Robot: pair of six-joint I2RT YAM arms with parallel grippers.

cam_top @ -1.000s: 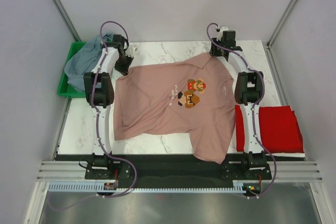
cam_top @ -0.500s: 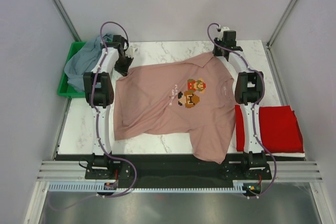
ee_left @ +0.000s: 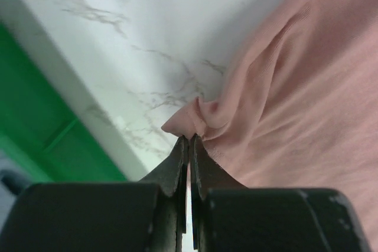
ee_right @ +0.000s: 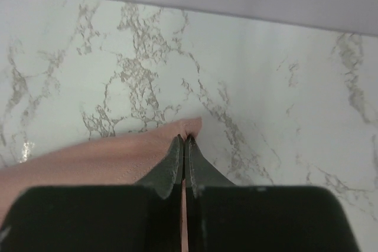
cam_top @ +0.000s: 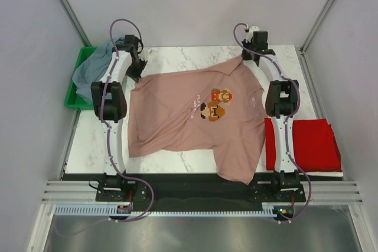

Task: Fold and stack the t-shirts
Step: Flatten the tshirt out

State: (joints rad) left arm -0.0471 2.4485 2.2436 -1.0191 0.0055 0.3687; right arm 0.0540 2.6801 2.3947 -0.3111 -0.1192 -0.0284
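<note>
The dusty-pink t-shirt with a pixel-art print lies spread on the marble table, one corner hanging over the near edge. My left gripper is shut on a bunched corner of the pink shirt at the far left. My right gripper is shut on the pink shirt's far right corner. The red t-shirt lies folded at the right. The grey-blue t-shirt lies crumpled in the green bin.
The green bin stands at the table's left edge, and it also shows in the left wrist view. Grey walls close off the back and sides. Bare marble lies behind the pink shirt.
Both grippers have risen a little, and the right one has closed.
</note>
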